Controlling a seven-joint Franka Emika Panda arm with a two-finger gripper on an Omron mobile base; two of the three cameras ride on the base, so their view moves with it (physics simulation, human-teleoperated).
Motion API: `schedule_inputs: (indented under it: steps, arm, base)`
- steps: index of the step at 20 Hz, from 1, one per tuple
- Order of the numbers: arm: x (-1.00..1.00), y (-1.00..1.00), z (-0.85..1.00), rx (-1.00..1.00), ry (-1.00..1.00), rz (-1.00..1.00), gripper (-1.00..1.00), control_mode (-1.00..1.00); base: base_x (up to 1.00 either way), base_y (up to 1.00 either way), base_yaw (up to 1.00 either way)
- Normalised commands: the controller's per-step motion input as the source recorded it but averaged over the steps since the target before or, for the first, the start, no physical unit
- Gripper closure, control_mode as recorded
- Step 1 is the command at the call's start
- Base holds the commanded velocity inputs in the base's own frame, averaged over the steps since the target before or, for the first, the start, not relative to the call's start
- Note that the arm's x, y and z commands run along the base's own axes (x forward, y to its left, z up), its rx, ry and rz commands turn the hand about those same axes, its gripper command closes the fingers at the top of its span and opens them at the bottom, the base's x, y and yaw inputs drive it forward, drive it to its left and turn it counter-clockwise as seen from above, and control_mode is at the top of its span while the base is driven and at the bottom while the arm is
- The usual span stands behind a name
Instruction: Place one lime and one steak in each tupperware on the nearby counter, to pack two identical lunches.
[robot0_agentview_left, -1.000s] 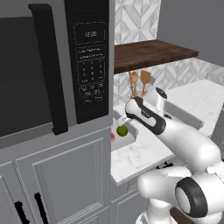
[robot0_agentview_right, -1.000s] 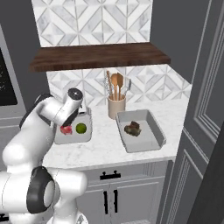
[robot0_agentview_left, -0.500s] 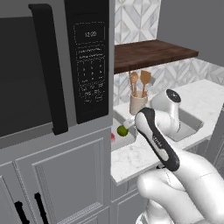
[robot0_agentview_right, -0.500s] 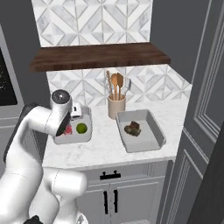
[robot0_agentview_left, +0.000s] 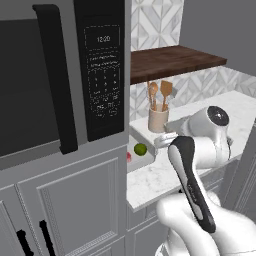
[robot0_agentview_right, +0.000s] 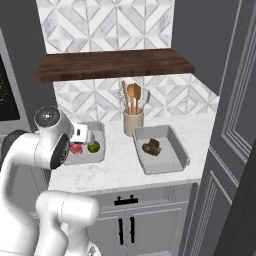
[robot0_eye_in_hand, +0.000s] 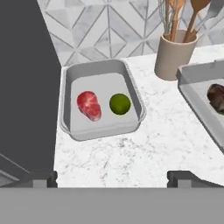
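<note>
my pincer (robot0_eye_in_hand: 112, 177) hangs above the marble-look counter (robot0_eye_in_hand: 144, 148), tips set wide apart, holding nothing. the left tupperware (robot0_eye_in_hand: 101, 127), a shallow grey tray with rounded corners, holds a red, mottled steak (robot0_eye_in_hand: 89, 105) and a glossy round lime (robot0_eye_in_hand: 120, 104), side by side and apart. the right tupperware (robot0_agentview_right: 175, 156) holds a dark steak (robot0_agentview_right: 152, 146); i cannot make out a lime there. risk: the smooth lime could roll from a pinch; the utensil cup (robot0_eye_in_hand: 175, 54) stands near both trays and could be knocked.
</note>
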Motion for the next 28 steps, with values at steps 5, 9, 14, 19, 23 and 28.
schedule_inputs:
  steps: [5, 9, 14, 19, 23, 28]
  arm:
    - [-0.77, -0.10, 0.52, 0.00, -0.06, -0.17, -1.00, -1.00]
    - [-0.59, 0.00, 0.60, 0.00, -0.18, -0.06, -1.00, -1.00]
    - [-0.13, 0.00, 0.14, 0.00, -0.04, 0.00, -1.00, 1.00]
    - [0.00, 0.00, 0.00, 0.00, 0.00, 0.00, -1.00, 1.00]
    - [0.00, 0.00, 0.00, 0.00, 0.00, 0.00, -1.00, 1.00]
    - [0.00, 0.00, 0.00, 0.00, 0.00, 0.00, -1.00, 1.00]
  base:
    - [0.00, 0.00, 0.00]
    - [0.00, 0.00, 0.00]
    - [-0.62, 0.11, 0.00]
    - [-1.00, 0.78, -0.02]
    - [-0.97, 1.00, -0.06]
    - [-1.00, 0.60, -0.21]
